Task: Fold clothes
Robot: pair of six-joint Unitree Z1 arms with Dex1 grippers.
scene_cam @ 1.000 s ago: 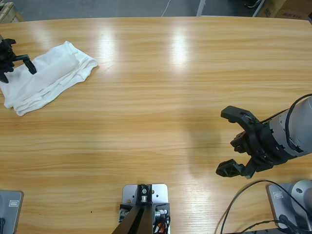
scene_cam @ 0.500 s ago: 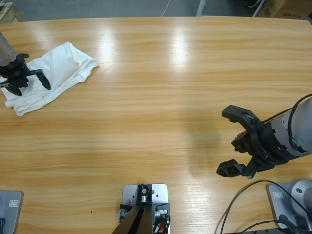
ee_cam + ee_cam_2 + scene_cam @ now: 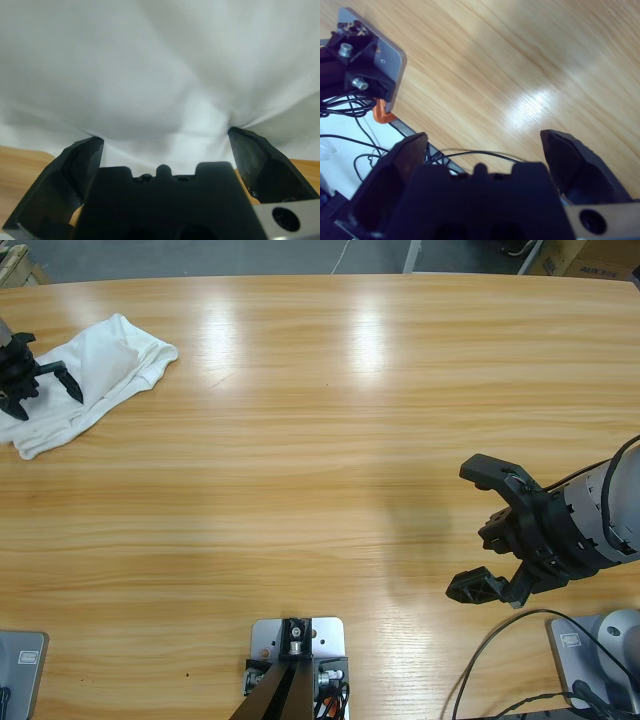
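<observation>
Across the whole high view runs the long wooden tabletop (image 3: 330,440), its pale grain catching two bright glares of light toward the far edge. Against that tabletop's far left corner lies the white T-shirt (image 3: 95,375), bunched into a loose, rumpled strip that slants from the left edge up toward the far side. No lettering or neck label can be made out on it from above.

Over the T-shirt's left end sits the left pincer (image 3: 38,383), its black jaws spread apart on the cloth. The left wrist view adds what the high view cannot: white fabric (image 3: 160,75) fills nearly the whole picture, creased and puckered between the jaws, with slivers of wood showing at both lower corners. The left pincer (image 3: 165,142) stands wide there, pressed close to the cloth, though whether it has hold of any fold I cannot tell.

Well apart from the T-shirt, near the tabletop's right front corner, the right pincer (image 3: 485,530) hangs above bare wood with its jaws wide and nothing between them. The right wrist view shows that pincer (image 3: 482,145) over the tabletop's near edge (image 3: 485,60), and beyond the edge some black cables (image 3: 350,125) that the high view barely shows.
</observation>
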